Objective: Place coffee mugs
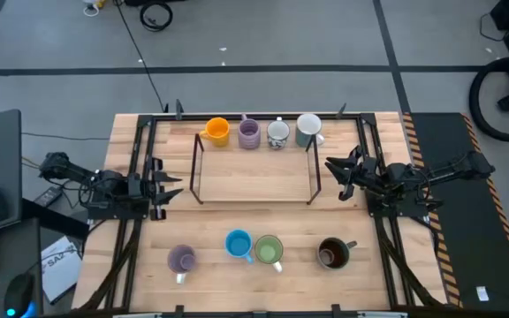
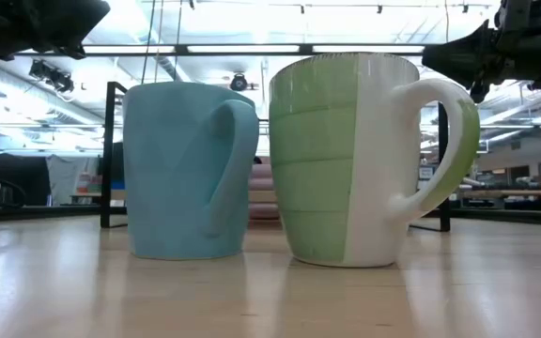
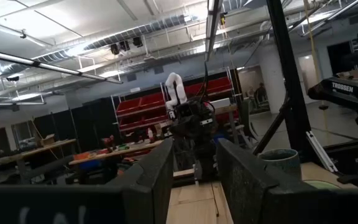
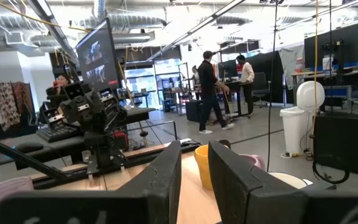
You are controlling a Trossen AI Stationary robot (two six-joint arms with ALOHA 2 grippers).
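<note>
Both my grippers, left gripper (image 1: 177, 185) & right gripper (image 1: 332, 176), hover part-open, holding nothing, flanking rack (image 1: 254, 200); 4 mugs (image 1: 263, 132) behind it.

Open tabletop (image 1: 254, 216) mid-table | far edge blocked: four mugs (image 1: 259, 132) behind the black wire frame (image 1: 254, 200) | near row: four mugs (image 1: 256, 249), blue and green almost touching

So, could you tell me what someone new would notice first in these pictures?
Two rows of coffee mugs on the wooden table: orange mug, lavender mug, patterned white mug and pale grey mug line the far edge by a black wire rack. Along the near edge stand a second lavender mug, the blue mug beside the green mug, and a dark brown mug.
</note>
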